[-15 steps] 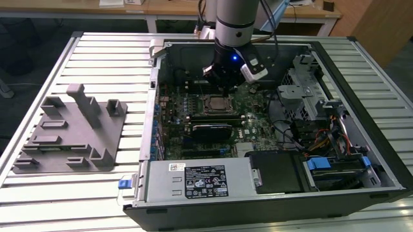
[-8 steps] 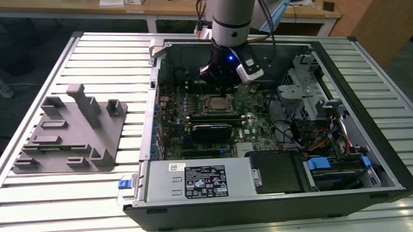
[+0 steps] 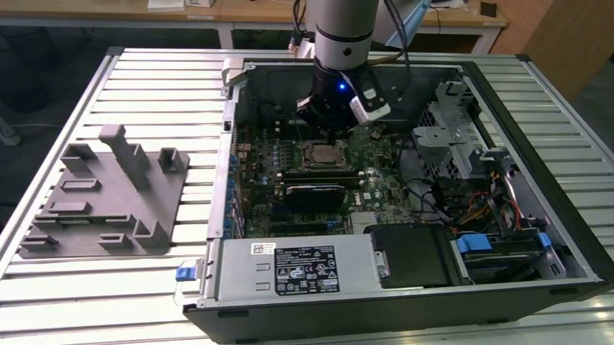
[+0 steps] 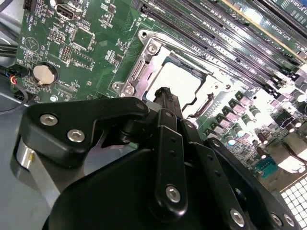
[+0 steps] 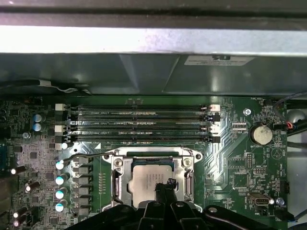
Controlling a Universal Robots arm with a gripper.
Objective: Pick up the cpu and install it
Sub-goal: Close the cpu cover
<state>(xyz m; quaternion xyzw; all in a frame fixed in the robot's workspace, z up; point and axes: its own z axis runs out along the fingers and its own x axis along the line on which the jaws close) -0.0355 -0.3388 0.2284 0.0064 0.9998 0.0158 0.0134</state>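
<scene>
Green motherboard (image 5: 235, 163), cpu (image 5: 144, 176) beneath fingers (image 5: 169, 186).

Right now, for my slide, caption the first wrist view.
Gripper poised over the cpu, which lies in the socket beside the memory slots.

Exterior view high over case (image 3: 384, 316); both wrist views close above cpu (image 5: 146, 178) (image 4: 178, 80)

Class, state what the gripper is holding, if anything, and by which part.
Nothing that shows: the cpu lies in its socket, the shut gripper over one edge.
</scene>
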